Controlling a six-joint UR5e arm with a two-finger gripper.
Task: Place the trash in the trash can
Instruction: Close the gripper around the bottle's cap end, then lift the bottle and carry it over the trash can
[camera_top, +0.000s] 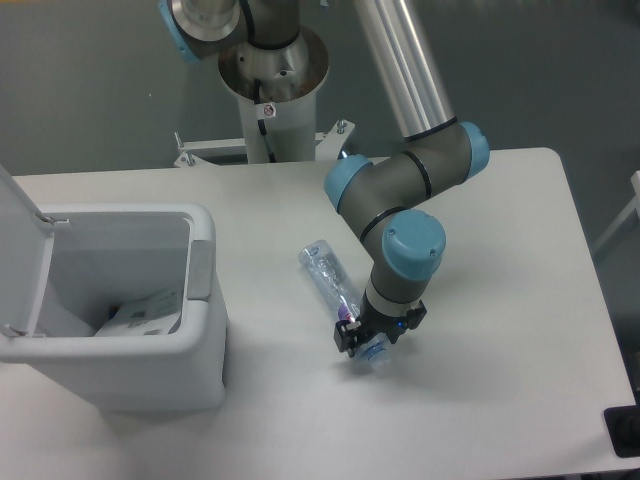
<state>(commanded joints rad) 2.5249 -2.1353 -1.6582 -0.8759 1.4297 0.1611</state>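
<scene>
Presently, fixed camera view, sole item of record: the crushed bottle (337, 288) is being shown lying flat on the table (500, 250), near its middle and somewhat toward the front edge. Its long axis is being run diagonally, clear base toward the back-left, blue-capped end toward the front-right. The gripper (366, 340) is being held directly over that capped end, so the bottle's body is lying up and to the left of the claw, pointing mostly toward the back of the table. The fingers are being seen close against the neck; whether they are pinching it cannot be told from this angle. The trash can is standing at the left edge, lid flipped open, well apart from the bottle. The white packet (145, 312) is already lying inside it. Judgement: one piece is left to be carried leftward.
</scene>
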